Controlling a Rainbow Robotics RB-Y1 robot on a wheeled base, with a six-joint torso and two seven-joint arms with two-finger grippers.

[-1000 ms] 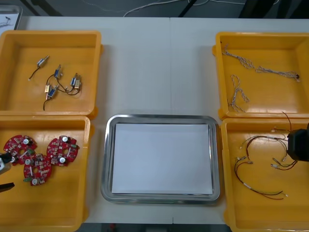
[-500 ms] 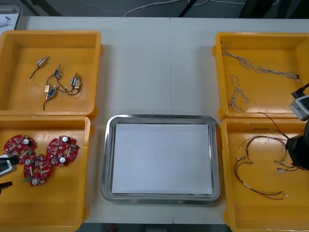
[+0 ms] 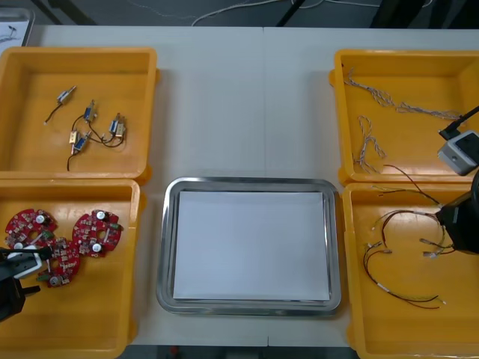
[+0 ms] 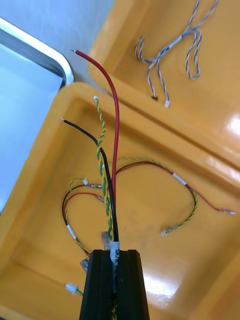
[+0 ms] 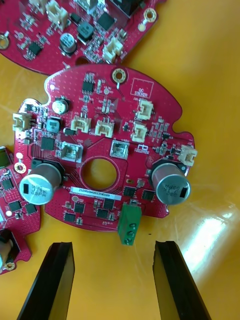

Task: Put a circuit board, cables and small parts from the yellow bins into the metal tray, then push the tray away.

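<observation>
Two grippers at work: the right gripper (image 4: 114, 252), fingers pinching a cable bundle (image 4: 118, 140) (red, black, yellow-green), hangs over the near right yellow bin (image 3: 350, 284). The left gripper (image 5: 112, 247), fingers spread, hovers at a circuit board (image 5: 100, 155) in the near left yellow bin (image 3: 90, 321).

We see yellow bins (image 3: 30, 134) of smooth plastic that shine where the light hits them, and a metal tray (image 3: 166, 247) with a shiny rim and a flat white inside. The red circuit board (image 5: 100, 150) looks hard and dull, with 2 shiny metal cans on it, and the cables (image 4: 116, 145) have a smooth plastic skin. The left gripper (image 5: 112, 247) has dull black fingers (image 5: 57, 280).
</observation>
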